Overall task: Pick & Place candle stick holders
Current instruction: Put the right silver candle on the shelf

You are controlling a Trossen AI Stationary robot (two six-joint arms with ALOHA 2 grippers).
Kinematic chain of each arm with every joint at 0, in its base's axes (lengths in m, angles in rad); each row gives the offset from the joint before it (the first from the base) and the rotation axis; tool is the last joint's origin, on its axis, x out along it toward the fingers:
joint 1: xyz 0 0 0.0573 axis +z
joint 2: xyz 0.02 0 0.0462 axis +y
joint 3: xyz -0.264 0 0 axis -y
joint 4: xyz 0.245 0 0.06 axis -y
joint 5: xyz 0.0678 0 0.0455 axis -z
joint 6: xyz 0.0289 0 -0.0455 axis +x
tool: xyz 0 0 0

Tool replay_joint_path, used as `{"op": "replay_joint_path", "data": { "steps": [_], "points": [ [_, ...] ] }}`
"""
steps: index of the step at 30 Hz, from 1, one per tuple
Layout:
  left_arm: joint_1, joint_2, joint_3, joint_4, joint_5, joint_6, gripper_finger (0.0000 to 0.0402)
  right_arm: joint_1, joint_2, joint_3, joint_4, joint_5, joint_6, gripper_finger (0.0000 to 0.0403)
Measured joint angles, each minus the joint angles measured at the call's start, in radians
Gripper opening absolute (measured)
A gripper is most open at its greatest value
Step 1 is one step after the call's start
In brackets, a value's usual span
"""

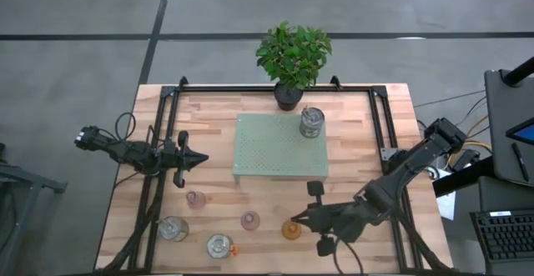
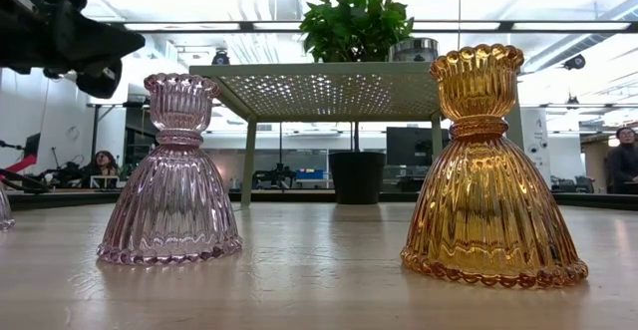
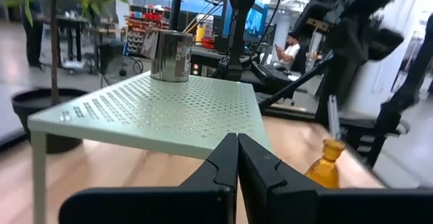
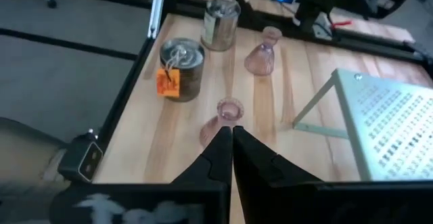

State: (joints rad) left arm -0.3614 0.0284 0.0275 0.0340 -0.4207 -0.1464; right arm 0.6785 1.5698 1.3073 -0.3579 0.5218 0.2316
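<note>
Right hand pressed together beside amber holder, left hand pressed together, silvery holder on green stand

One silvery holder stands on the green perforated stand, beside the potted plant

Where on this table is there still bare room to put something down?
Most of the green perforated shelf is bare; only one silver holder sits at its far right corner. Crowded: the near edge, with the pink holders, other silver holders, the amber holder and the right claw.
</note>
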Motion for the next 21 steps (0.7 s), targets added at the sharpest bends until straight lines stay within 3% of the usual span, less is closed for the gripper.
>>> {"op": "replay_joint_path", "data": {
  "steps": [4, 13, 16, 21],
  "points": [
    [0.002, 0.008, -0.001, 0.038, -0.055, -0.037, 0.001, 0.002, -0.034, -0.058, 0.045, -0.001, -0.029, 0.0008],
    [0.003, 0.011, -0.011, 0.088, -0.028, -0.507, 0.001, 0.002, -0.138, -0.196, 0.147, -0.002, -0.103, 0.0008],
    [0.006, 0.021, -0.01, 0.134, -0.048, -0.534, 0.001, 0.002, -0.176, -0.256, 0.215, -0.003, -0.132, 0.0008],
    [-0.032, 0.099, -0.006, 0.329, -0.007, -0.449, 0.0018, 0.002, -0.251, -0.306, 0.234, -0.005, -0.151, 0.0008]
  ]
}}
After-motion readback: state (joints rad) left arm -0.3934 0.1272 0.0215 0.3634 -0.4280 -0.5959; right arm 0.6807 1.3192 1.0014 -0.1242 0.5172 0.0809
